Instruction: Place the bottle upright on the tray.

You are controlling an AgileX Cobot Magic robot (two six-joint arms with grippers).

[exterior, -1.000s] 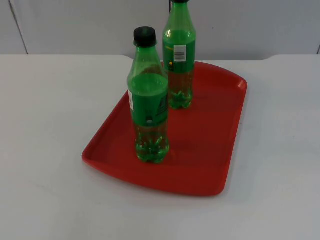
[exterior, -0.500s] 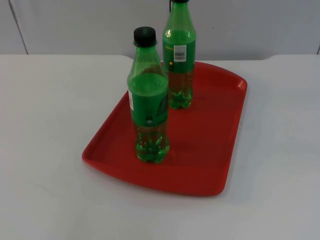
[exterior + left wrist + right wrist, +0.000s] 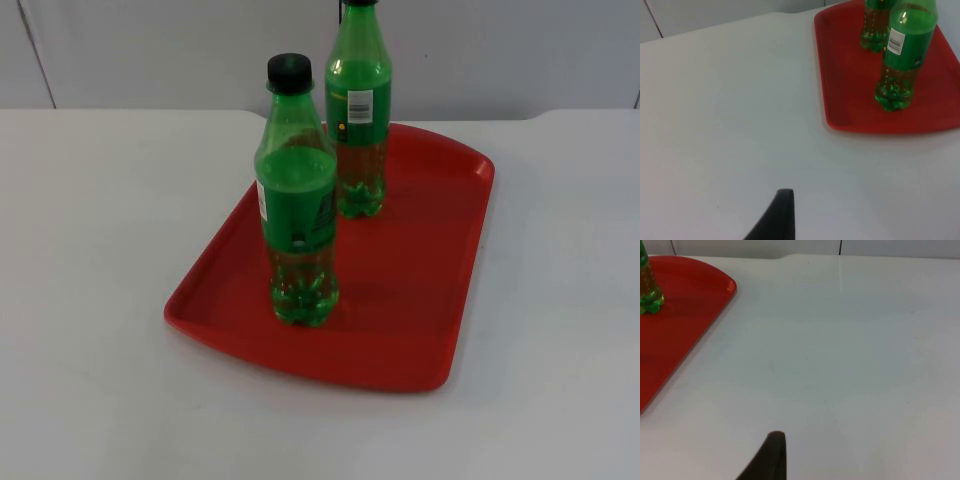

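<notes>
Count: two green bottles, one red tray (image 3: 420,290), one white table (image 3: 90,250).

Left gripper (image 3: 782,212): one black fingertip shows above bare table, apart from the tray's side rim, which lies ahead of it and off to one side. Whether this pincer is apart or together cannot be told. It touches nothing that can be seen.

Near bottle (image 3: 297,200): stands upright on the tray, long axis vertical, black cap (image 3: 289,72) pointing up, base on the tray floor close to the near left rim. In the left wrist view it is the closer of the two to that fingertip (image 3: 902,55), with a white label facing the camera.

Far bottle (image 3: 359,110): also upright on the tray, axis vertical, behind the near one and apart from it, towards the grey partition wall (image 3: 520,50).

Right gripper (image 3: 771,455): one fingertip over bare table, well apart from the tray's rim; a bottle base stands on the tray beyond it. Pincer state cannot be told.
</notes>
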